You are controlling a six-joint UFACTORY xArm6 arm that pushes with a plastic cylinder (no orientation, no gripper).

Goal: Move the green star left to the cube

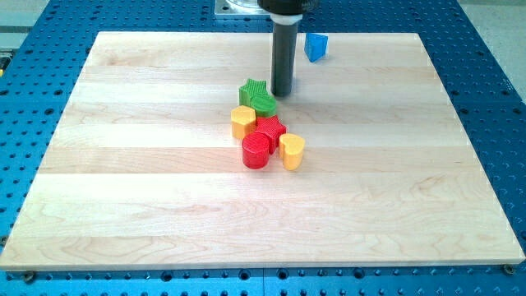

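Observation:
The green star (251,89) lies near the board's middle top, touching a green round block (264,104) just below and to its right. My tip (283,94) stands just right of these two green blocks, very close to them. The blue triangular block (316,46) sits apart at the view's top, up and to the right of my tip, near the board's far edge.
Below the green blocks is a tight cluster: a yellow block (242,121), a red star (271,127), a red cylinder (256,152) and a yellow heart (292,151). The wooden board (123,205) lies on a blue perforated table.

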